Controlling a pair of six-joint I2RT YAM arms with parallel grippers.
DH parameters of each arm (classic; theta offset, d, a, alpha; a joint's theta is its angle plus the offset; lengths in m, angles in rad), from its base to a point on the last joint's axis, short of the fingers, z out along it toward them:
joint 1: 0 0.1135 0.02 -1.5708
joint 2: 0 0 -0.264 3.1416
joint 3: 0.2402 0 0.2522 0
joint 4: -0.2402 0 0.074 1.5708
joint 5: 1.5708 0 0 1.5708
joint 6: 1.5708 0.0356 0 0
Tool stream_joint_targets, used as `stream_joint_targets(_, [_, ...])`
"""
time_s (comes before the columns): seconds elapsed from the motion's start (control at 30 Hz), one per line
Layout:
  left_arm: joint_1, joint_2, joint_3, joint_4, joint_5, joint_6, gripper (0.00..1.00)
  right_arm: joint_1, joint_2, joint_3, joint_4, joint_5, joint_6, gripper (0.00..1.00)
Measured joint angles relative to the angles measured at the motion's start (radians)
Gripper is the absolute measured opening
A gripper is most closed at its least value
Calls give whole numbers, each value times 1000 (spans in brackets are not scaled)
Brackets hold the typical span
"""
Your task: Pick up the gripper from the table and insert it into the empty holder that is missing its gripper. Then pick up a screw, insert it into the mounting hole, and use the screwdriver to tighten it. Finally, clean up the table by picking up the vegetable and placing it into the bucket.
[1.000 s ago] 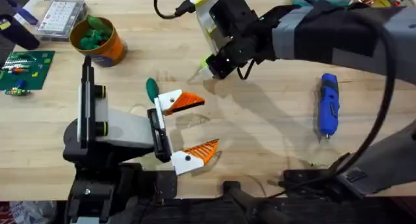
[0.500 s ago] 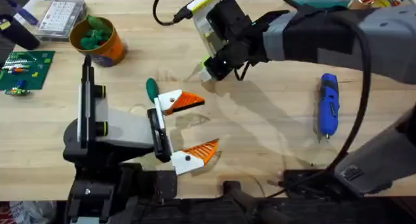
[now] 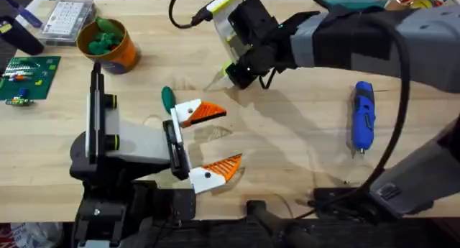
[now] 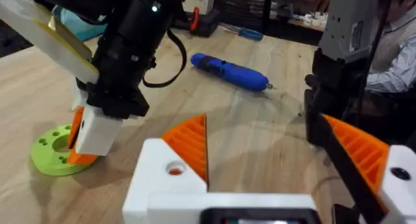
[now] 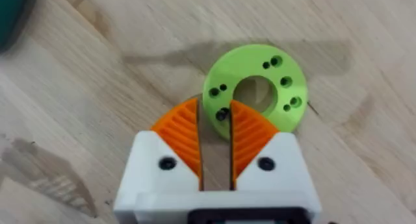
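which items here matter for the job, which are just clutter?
Job:
screwdriver
bucket
table

Lying about:
clear parts box
circuit board
green ring, pinched by the right gripper

The right tool has lowered slightly toward the table.

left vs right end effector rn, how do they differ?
Opening: the left end effector is spread wide with nothing between its pads. The right end effector is nearly closed, pinching the rim of a green ring.
Pose: the left reaches out roughly level over the table, while the right points down at it.
Shared: white bodies and orange ribbed pads.
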Motion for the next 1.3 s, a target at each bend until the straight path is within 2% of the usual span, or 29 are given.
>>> stream_joint_targets(0.1, [0, 0, 0, 0, 0, 0, 992, 0, 0, 0, 0, 0, -2, 35])
stream_joint_targets(0.13, [0, 0, 0, 0, 0, 0, 992, 0, 0, 0, 0, 0, -1, 15])
stream_joint_targets(0.57, [0, 0, 0, 0, 0, 0, 992, 0, 0, 16, -31, 0, -1, 13])
stream_joint_targets(0.97, [0, 0, 0, 0, 0, 0, 992, 3, -2, 286, -331, -2, -1, 13])
stream_joint_targets(1.13, [0, 0, 0, 0, 0, 0, 992, 30, -23, 332, -399, -4, -9, 13])
stream_joint_targets(1.3, [0, 0, 0, 0, 0, 0, 992, 80, -94, 340, -420, -8, -15, 13])
